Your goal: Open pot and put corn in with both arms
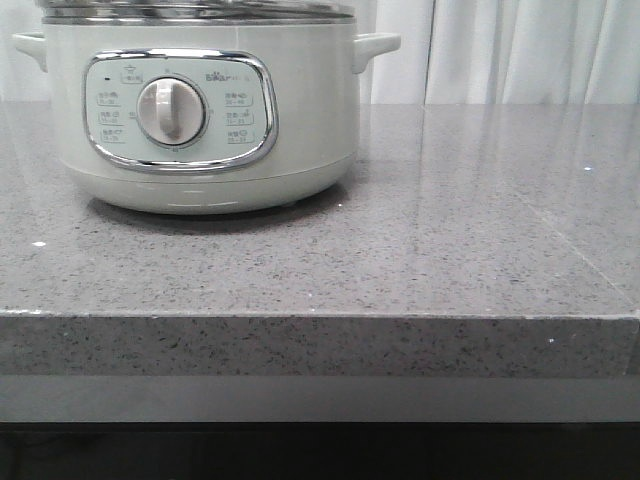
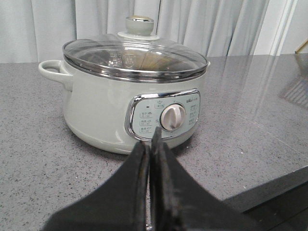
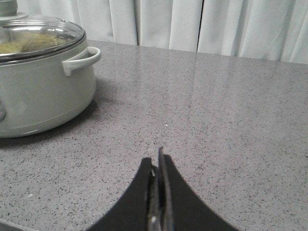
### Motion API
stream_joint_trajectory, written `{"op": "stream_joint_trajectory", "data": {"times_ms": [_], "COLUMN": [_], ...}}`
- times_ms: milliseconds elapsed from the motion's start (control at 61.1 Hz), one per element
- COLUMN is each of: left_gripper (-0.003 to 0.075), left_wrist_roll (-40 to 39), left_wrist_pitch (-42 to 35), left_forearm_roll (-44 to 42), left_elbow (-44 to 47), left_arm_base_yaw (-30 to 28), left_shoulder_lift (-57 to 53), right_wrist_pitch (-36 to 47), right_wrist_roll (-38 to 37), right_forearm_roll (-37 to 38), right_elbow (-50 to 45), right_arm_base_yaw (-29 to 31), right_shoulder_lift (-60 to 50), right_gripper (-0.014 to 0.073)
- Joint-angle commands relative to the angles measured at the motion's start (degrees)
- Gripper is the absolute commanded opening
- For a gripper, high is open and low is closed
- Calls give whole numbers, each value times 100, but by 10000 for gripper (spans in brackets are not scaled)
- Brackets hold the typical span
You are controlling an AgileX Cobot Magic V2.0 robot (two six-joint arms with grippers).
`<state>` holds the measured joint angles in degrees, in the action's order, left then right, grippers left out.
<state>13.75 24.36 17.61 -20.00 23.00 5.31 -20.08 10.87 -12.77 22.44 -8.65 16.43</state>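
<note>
Both grippers are pressed closed on nothing: the left gripper (image 2: 150,144) hangs just before the pot (image 1: 205,110), facing its control panel (image 2: 163,115), and the right gripper (image 3: 158,166) hangs over bare grey counter (image 1: 450,240), well apart from it. Its glass lid (image 2: 134,57) is on; something yellowish beneath is perhaps corn.

We saw a pale grey-green pot (image 1: 200,110) with a chrome-framed panel (image 1: 180,110) and cream dial (image 1: 170,110). Under the pot, the counter (image 1: 450,250) was grey, finely speckled; behind it hung white curtains (image 1: 500,50).
</note>
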Motion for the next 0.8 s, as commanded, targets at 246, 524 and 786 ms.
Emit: {"op": "stream_joint_trajectory", "data": {"times_ms": [246,524,786], "left_gripper": [-18,-18,-18], "left_wrist_roll": [-1375,-1375,-1375], "left_wrist_pitch": [-641,-1098,-1671], "left_forearm_roll": [-1545,-1802,-1761], "left_elbow": [192,1205,2018], "left_arm_base_yaw": [-495,-1726,-2132], "left_shoulder_lift": [-475,-702,-702], "right_wrist_pitch": [518,505,475], "right_wrist_roll": [37,37,37], "right_forearm_roll": [5,5,5], "right_elbow": [169,169,169], "right_arm_base_yaw": [30,30,30], "right_shoulder_lift": [43,43,43], "right_gripper": [-68,-68,-68]}}
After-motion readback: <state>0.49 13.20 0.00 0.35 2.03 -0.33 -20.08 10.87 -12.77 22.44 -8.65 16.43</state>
